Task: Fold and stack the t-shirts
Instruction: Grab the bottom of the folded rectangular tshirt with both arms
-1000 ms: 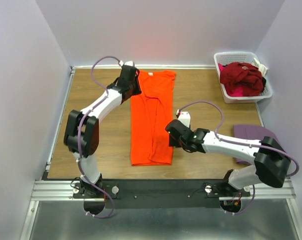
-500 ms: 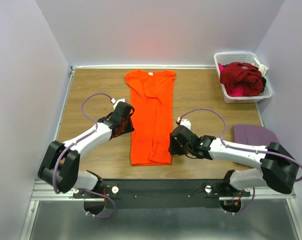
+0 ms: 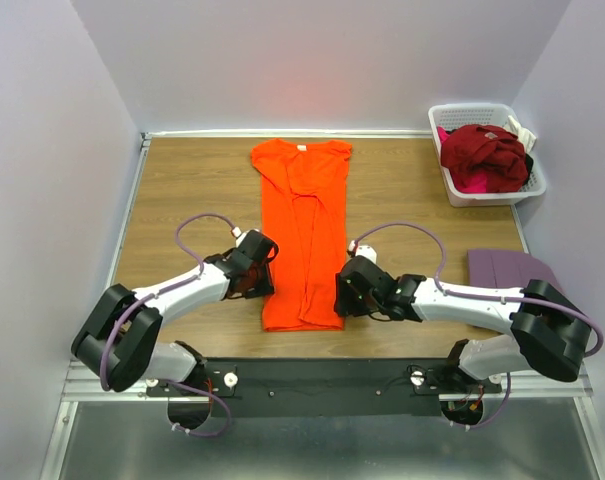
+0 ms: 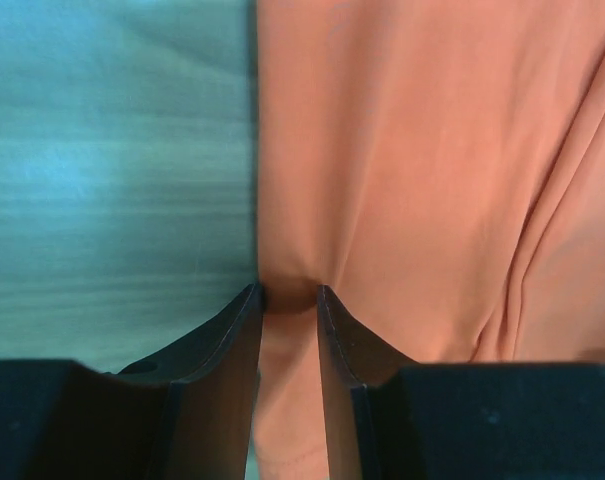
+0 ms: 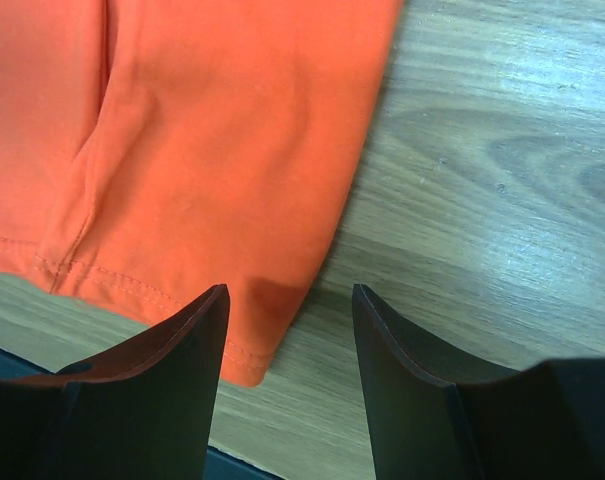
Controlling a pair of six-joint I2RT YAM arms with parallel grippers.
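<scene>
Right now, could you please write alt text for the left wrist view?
The left gripper is just over the left edge of the orange t-shirt, its black jaws narrowly parted. Bare wooden table fills the view's left side.

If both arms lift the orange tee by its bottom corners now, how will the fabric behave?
Probably floppy: the orange t-shirt lies flat with soft creases, so it should drape and sag between the grips. It looks thin and light. The left gripper holds no cloth yet, while the right gripper straddles the hem corner, so the folded-in sides may slide open.
</scene>
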